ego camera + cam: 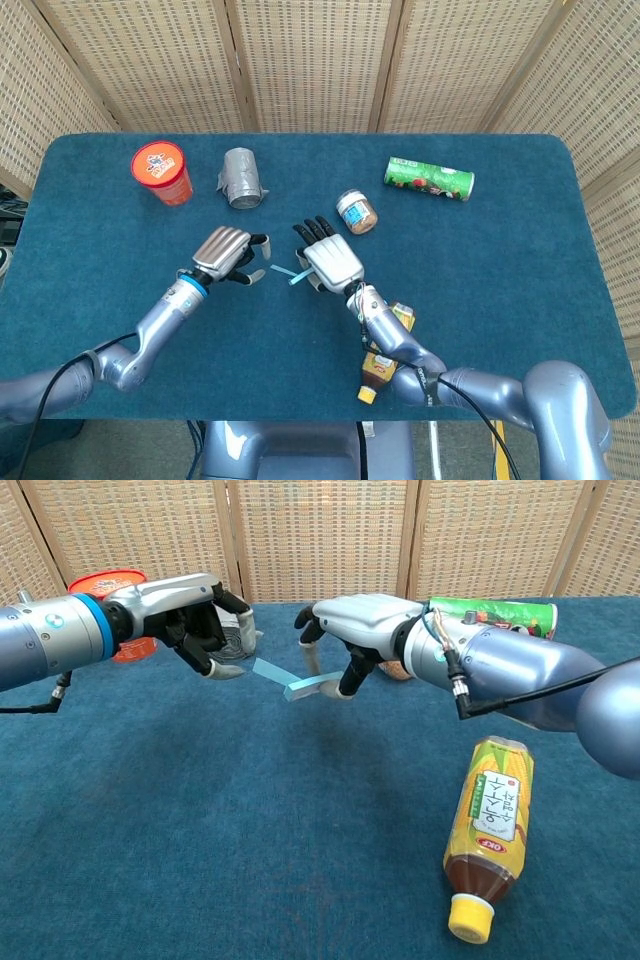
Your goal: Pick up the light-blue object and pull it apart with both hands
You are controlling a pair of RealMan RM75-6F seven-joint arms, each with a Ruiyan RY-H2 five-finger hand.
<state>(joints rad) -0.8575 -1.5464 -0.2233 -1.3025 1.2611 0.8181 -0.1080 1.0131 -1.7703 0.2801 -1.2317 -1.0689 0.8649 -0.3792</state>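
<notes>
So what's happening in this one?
The right hand holds a light blue strip above the blue table, its free end toward the left hand, which hovers close with fingers curled, not touching it. It looks like a handover. A tea bottle lies by the right arm.
</notes>
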